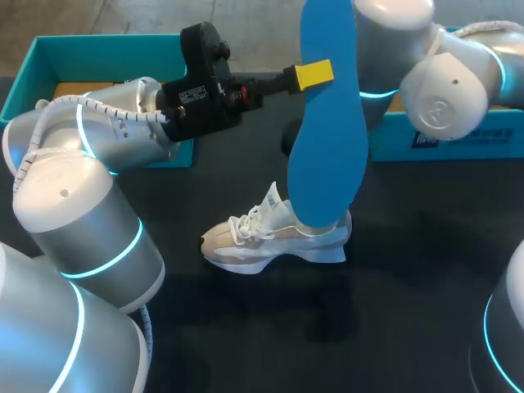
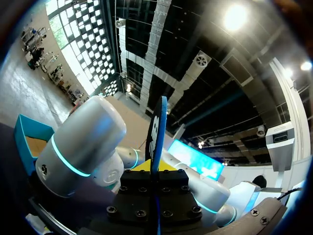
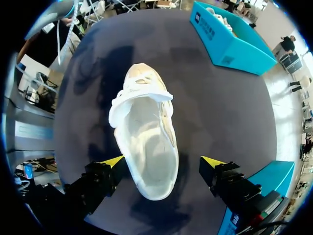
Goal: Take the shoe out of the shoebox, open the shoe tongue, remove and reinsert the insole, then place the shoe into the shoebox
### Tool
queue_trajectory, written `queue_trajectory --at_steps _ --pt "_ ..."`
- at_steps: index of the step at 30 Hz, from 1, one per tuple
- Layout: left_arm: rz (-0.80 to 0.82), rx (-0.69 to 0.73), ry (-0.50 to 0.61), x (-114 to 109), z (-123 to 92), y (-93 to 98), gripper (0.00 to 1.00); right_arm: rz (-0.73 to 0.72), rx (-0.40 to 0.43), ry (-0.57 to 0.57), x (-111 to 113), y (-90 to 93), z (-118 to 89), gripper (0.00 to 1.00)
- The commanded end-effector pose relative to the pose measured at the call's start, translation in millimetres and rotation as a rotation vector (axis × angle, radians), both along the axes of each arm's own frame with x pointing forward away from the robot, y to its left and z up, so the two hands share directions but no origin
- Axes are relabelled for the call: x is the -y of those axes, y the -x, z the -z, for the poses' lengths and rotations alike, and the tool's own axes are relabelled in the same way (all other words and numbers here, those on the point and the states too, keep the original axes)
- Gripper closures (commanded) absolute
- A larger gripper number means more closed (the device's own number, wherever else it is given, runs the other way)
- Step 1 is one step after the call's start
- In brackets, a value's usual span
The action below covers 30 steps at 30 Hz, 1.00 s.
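Shoe point(image 1: 270, 243) stands on its sole on the black table point(image 1: 409, 286), outside both teal shoeboxes and under the right gripper point(image 3: 164, 161), whose fingers are spread wide to either side of it. The left shoebox point(image 1: 33, 74) shows a brown floor; the interior of the right shoebox point(image 1: 458, 143) is hidden. The shoe is white and beige with white laces point(image 1: 246, 225) and its tongue point(image 3: 142, 95) pulled forward, while the left gripper point(image 1: 315, 74) clamps the blue insole point(image 1: 327, 139) upright above it.
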State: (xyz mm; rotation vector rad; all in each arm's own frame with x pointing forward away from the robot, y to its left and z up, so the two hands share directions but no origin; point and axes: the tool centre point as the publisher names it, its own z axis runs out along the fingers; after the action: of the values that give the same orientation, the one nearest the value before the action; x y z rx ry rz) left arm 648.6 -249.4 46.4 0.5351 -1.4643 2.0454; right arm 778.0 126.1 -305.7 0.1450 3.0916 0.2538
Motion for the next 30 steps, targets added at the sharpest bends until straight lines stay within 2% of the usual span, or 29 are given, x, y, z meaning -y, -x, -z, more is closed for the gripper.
queue_trajectory --at_steps 1,15,17,25,30 --pt "-0.003 -0.001 0.004 1 1 0.7 1.0 -0.002 -0.007 0.044 -17 -7.5 14 0.0" --pt "-0.003 -0.001 0.004 1 1 0.7 1.0 0.022 -0.008 0.045 -24 -9.2 39 0.01" --pt "-0.003 -0.001 0.004 1 1 0.7 1.0 0.028 -0.014 0.044 -25 -7.6 43 0.07" --pt "-0.003 -0.001 0.004 1 1 0.7 1.0 0.036 -0.022 0.062 -31 -6.3 58 0.15" --pt "-0.003 -0.001 0.004 1 1 0.7 1.0 0.052 -0.027 0.063 -35 -9.6 66 0.26"
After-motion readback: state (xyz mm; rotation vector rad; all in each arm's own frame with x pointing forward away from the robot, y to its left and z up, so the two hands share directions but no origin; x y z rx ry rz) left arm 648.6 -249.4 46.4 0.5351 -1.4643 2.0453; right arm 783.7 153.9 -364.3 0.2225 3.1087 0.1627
